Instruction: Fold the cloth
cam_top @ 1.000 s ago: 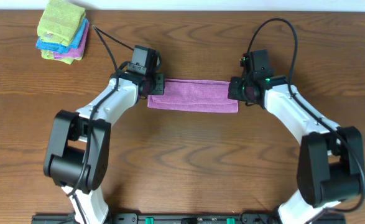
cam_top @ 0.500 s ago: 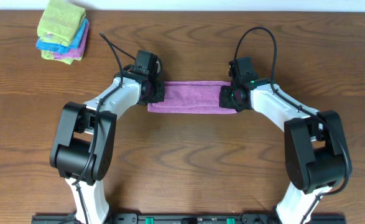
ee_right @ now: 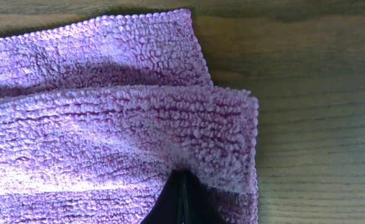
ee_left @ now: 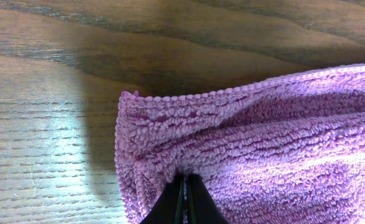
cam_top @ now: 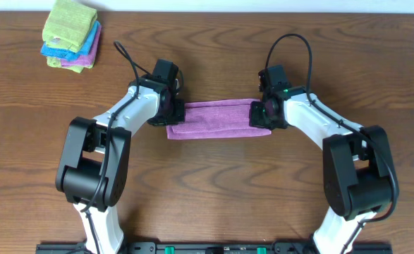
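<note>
From overhead you see the purple cloth (cam_top: 217,118) as a narrow strip over the bench (cam_top: 207,190), a little toward 12 o'clock from centre. The left claw (cam_top: 174,114) is at its 9 o'clock end and the right claw (cam_top: 260,114) at its 3 o'clock end. A stack of folded cloths (cam_top: 71,34) sits well apart, out toward 10 o'clock. In your left wrist view, the left claw (ee_left: 183,198) is pinched tight on the purple cloth (ee_left: 263,137), fabric bunching into the tips at 6 o'clock. In your right wrist view, the right claw (ee_right: 181,199) is likewise clamped on the purple cloth (ee_right: 107,118), with an upper layer lying over a lower one that shows toward 12 o'clock.
</note>
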### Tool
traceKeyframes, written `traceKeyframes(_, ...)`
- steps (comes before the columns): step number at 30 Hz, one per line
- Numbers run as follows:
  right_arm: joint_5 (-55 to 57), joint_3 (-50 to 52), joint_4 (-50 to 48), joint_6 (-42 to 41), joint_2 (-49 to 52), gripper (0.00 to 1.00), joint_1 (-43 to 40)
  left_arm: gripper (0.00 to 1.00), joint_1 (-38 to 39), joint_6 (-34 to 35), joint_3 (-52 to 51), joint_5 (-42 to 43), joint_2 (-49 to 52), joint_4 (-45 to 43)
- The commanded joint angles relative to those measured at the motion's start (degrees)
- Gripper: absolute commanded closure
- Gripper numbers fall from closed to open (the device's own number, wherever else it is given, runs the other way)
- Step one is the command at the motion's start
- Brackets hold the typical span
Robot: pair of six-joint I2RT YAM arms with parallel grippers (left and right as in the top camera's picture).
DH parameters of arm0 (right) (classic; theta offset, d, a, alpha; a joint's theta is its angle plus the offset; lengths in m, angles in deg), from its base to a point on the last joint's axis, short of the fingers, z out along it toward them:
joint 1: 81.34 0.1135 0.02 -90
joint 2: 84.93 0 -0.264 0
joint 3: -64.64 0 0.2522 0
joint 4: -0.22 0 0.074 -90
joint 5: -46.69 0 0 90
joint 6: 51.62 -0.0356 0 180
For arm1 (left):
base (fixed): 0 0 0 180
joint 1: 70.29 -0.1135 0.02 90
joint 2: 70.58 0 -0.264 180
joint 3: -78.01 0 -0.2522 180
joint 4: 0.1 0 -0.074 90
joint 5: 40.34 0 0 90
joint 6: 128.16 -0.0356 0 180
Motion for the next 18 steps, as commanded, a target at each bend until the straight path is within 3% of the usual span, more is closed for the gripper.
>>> traceKeyframes(1,0.61,1.18,1.31,-0.55,1.05,0.99,0.13,0.94,-0.02,0.44,-2.03,-4.24,1.22,0.98)
traceKeyframes(6,-1.38,0.11,4.66,-0.26,-6.12,0.99,-1.14,0.94,-0.02,0.44,-2.05,-4.92,1.22,1.16)
traceKeyframes(7,-1.4,-0.17,5.55,0.66,-8.85,0.94,-1.6,0.94,-0.02,0.44,-2.05,-4.98,1.22,1.16)
traceKeyframes(8,-1.42,-0.46,6.45,1.53,-11.76,0.79,-2.21,0.94,-0.02,0.44,-2.05,-5.16,1.22,1.18)
traceKeyframes(9,-2.03,-0.76,7.28,2.71,-14.91,0.51,-3.1,0.94,-0.02,0.44,-2.05,-5.53,1.22,1.22)
traceKeyframes(10,-3.34,-0.87,7.76,4.35,-17.9,0.37,-4.2,0.94,-0.02,0.44,-2.05,-5.97,1.22,1.29)
traceKeyframes(12,-8.0,-0.87,8.55,8.68,-23.8,0.21,-7.43,0.94,-0.02,0.44,-2.05,-6.19,1.22,1.42)
traceKeyframes(14,-14.21,-0.85,10.03,12.41,-29.24,0.25,-12.76,0.94,-0.02,0.44,-2.05,-6.19,1.22,1.46)
traceKeyframes(16,-21.99,-0.35,12.09,15.72,-32.57,0.42,-20.76,0.94,-0.02,0.44,-2.05,-6.19,1.22,1.44)
traceKeyframes(18,-32.26,1.95,12.87,21.29,-32.85,0.4,-28.89,0.94,-0.02,0.44,-2.05,-6.19,1.22,1.44)
